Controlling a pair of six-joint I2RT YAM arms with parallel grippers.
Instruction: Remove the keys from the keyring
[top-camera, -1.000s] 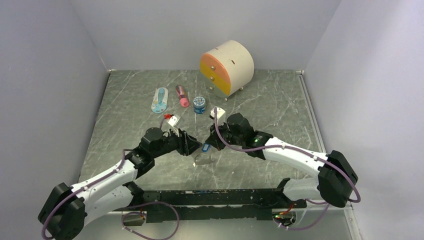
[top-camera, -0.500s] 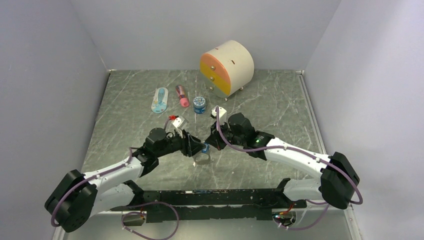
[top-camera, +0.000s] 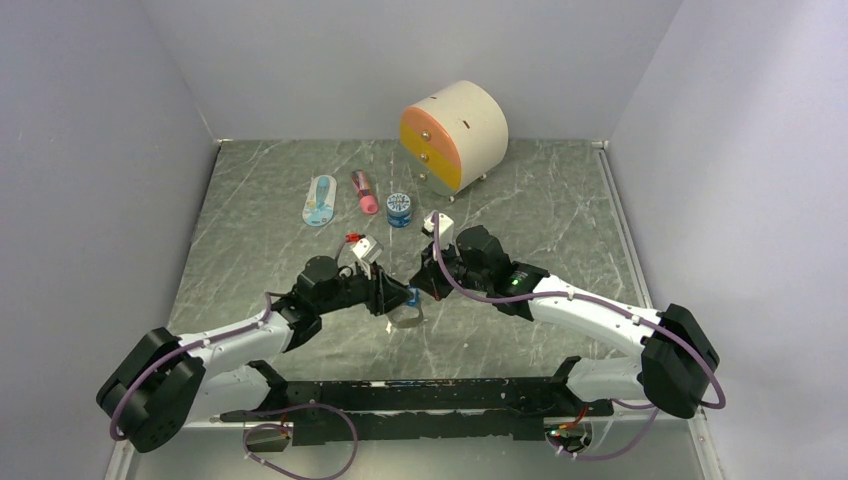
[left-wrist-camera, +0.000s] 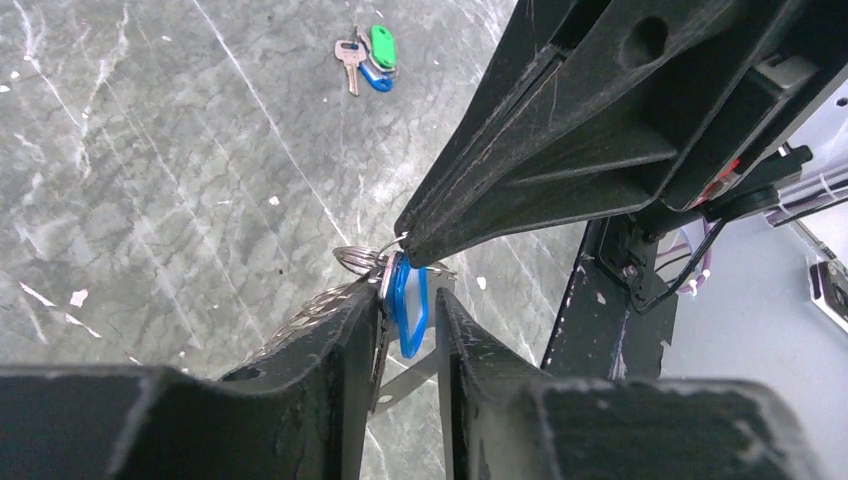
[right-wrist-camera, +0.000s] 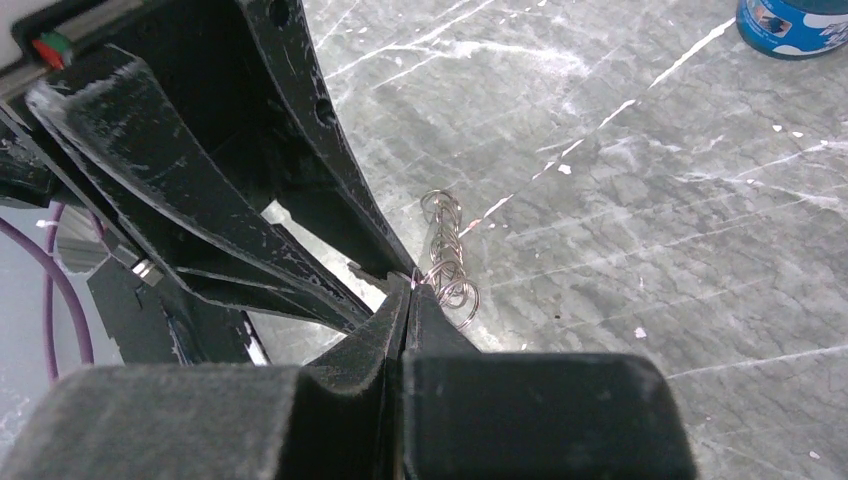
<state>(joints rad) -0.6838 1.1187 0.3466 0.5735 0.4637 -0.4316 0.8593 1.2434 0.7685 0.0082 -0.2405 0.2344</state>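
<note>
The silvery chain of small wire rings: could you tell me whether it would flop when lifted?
Probably floppy: the silvery chain of small wire rings is separate links, so it should sag. Likely light, as the wire looks thin. The narrow pinch of the right gripper might slip.

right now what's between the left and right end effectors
A small key with a blue plastic tag, with the left end effector closing on it; the right end effector pinches its wire ring. Left wrist view shows it.

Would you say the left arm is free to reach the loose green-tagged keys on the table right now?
Probably not yet: the left tool is closing on the blue-tagged key, and the right tool pinches its keyring. Otherwise the table toward the green-tagged keys looks unobstructed.
</note>
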